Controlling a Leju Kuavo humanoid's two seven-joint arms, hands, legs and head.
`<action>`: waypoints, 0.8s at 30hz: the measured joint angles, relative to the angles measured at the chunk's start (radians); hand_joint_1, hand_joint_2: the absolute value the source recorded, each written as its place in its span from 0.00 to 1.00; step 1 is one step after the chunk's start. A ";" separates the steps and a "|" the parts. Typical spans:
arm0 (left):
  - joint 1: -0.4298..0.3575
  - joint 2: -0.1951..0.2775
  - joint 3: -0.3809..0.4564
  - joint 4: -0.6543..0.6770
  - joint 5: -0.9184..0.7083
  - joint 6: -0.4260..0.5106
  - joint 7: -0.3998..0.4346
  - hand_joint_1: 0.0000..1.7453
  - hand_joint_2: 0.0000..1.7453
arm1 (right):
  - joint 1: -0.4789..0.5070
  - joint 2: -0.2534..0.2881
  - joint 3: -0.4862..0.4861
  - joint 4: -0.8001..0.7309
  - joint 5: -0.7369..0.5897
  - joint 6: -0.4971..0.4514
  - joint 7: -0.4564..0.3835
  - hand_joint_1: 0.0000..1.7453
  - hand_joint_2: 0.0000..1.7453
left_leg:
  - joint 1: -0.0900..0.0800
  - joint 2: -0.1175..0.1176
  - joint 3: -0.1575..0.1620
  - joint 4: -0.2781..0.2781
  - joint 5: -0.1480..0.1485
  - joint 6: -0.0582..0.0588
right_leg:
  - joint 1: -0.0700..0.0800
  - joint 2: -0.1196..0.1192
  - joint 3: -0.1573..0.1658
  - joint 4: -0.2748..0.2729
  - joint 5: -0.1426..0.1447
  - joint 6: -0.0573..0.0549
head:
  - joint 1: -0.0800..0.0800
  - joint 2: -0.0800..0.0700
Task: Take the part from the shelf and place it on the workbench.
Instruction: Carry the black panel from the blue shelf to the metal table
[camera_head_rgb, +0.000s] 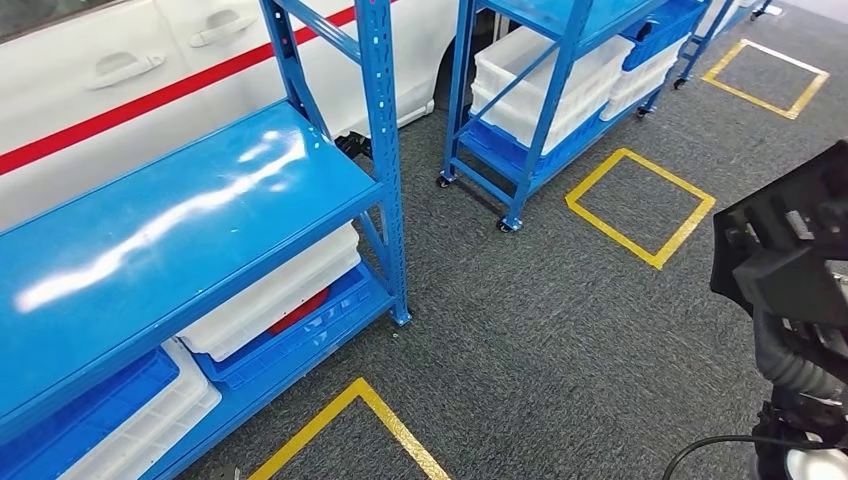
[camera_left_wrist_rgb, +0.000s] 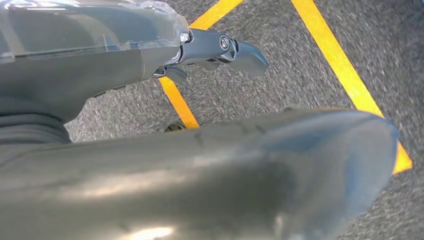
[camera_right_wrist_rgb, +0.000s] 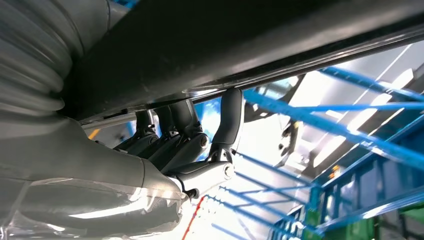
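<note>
Holding dark part (camera_right_wrist_rgb: 250, 45) in right robot hand (camera_right_wrist_rgb: 185, 145), fingers curled on it.
Long axis crosses the fingers; part sits right of blue rack (camera_head_rgb: 180, 210); left robot hand (camera_left_wrist_rgb: 220, 50) spread, empty.

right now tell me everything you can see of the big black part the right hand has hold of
The large black part looks like a long, smooth, matte dark panel with a glossy lighter edge strip, probably plastic. In the right wrist view the right hand grips it, dark fingers curled against its edge. In the head view its blocky, angular end sits at the right, above grey carpet. Its full shape cannot be told.
</note>
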 joint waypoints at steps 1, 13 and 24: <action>0.000 0.000 0.001 0.000 0.000 0.002 0.001 0.00 0.00 | 0.002 0.006 0.001 0.000 0.006 -0.001 0.000 1.00 1.00 | 0.000 0.012 0.001 0.001 -0.002 -0.001 | -0.001 -0.004 0.011 -0.018 0.018 0.001 | 0.000 0.000; -0.007 0.003 0.012 0.000 0.015 0.028 0.012 0.00 0.00 | -0.068 0.068 0.036 0.013 0.048 -0.008 0.004 1.00 1.00 | 0.000 -0.018 -0.077 0.226 -0.141 -0.055 | 0.008 0.006 0.140 -0.274 0.113 -0.059 | -0.001 0.000; -0.009 0.005 0.029 0.000 0.026 0.054 0.020 0.00 0.00 | -0.120 0.108 0.059 0.055 0.049 0.019 0.015 1.00 1.00 | 0.003 -0.119 -0.009 0.015 -0.004 -0.021 | 0.002 0.139 0.116 -0.269 0.130 -0.025 | -0.001 0.000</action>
